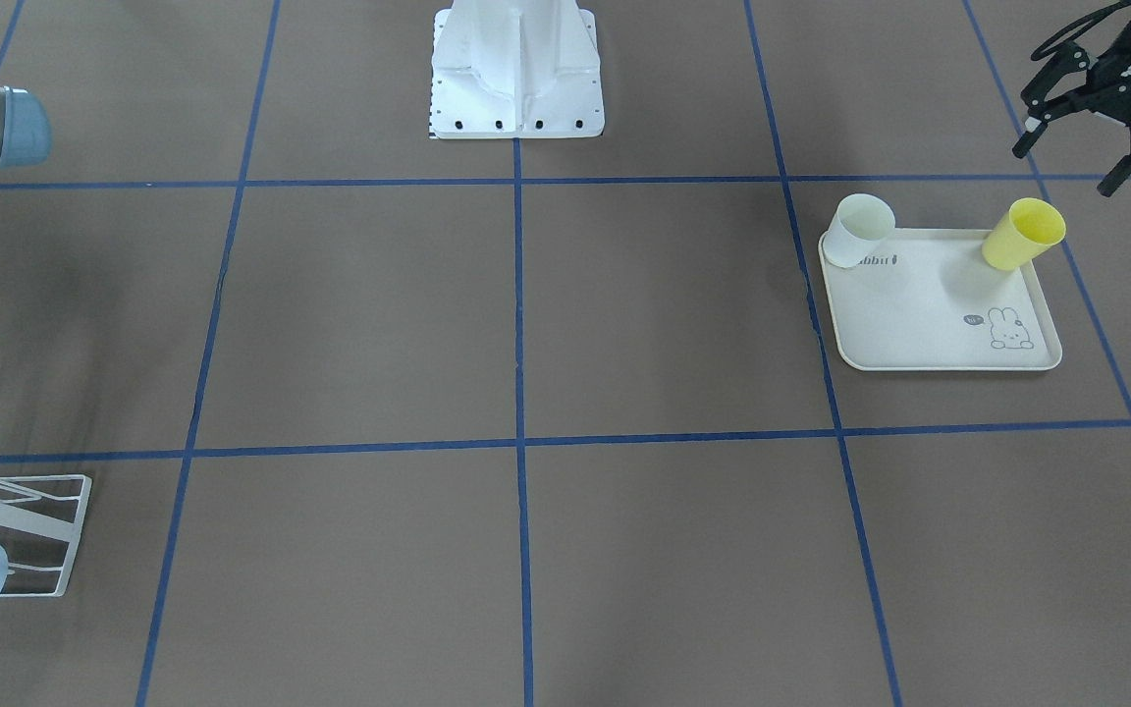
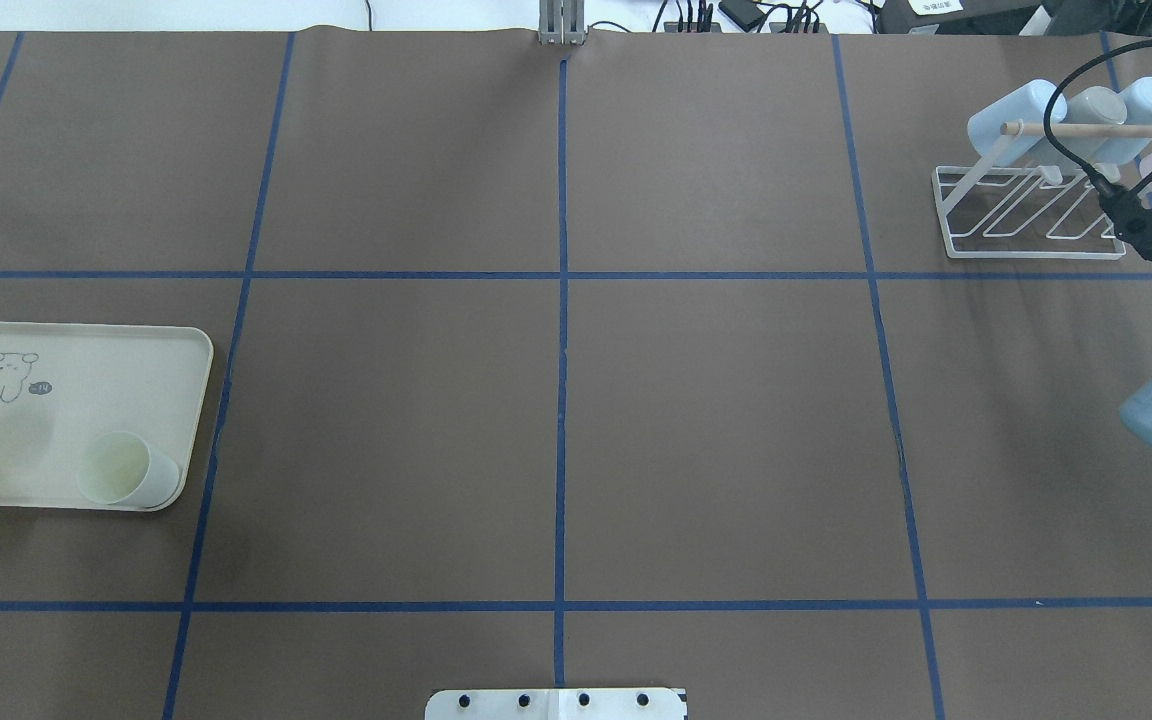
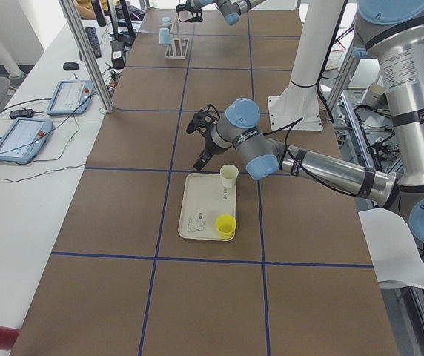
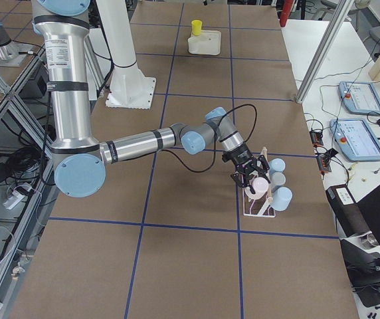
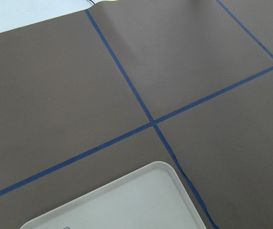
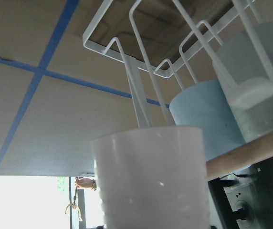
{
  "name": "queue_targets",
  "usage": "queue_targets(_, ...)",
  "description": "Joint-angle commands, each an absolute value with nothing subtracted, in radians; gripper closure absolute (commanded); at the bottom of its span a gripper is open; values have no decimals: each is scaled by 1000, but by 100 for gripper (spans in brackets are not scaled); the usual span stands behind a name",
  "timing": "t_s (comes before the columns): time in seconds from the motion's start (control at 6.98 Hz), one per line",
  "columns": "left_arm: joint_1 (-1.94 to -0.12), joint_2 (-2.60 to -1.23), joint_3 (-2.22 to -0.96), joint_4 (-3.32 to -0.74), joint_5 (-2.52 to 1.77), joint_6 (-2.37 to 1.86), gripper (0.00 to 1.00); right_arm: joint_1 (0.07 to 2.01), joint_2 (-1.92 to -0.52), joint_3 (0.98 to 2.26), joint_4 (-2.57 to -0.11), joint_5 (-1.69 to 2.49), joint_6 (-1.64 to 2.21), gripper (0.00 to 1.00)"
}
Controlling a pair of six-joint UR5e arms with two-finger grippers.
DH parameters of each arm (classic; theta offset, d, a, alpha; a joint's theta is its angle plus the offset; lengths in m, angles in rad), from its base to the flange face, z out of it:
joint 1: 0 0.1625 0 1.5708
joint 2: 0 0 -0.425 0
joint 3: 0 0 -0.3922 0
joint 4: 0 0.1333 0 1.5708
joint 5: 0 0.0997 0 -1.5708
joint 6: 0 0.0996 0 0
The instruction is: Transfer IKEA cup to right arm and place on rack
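A brown, blue-taped table (image 2: 716,430) bears a cream rabbit-print tray (image 1: 919,314) and, well apart from it, a white wire rack (image 2: 1026,215). The left gripper (image 1: 1066,169) hangs spread and empty near the tray. The right gripper (image 4: 253,181) releases the pale pink IKEA cup (image 6: 151,181) at the rack, beside three blue cups (image 2: 1011,115).

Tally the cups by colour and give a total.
light blue cups: 2
grey cup: 1
pink cup: 1
white cup: 1
yellow cup: 1
Total: 6
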State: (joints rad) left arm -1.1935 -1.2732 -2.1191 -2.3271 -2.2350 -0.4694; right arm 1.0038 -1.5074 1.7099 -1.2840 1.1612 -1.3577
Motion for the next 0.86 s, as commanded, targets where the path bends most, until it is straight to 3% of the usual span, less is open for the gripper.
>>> queue_targets(0.0,-1193,-1273,-2118,-2327,-2235,-469,0,1003,-1496,1709,-1284,1161,-1356,7)
queue_targets(0.43,-1193,-1275,-2099,-2329,-2233,-466,0,1003,-1438,1729,-1285,1181,-1318,3)
queue_targets(0.72,-1190,-1273,-2095,-2341,-2220,-515,0,1003,-1436,1829,-1287,1427,-1135,2)
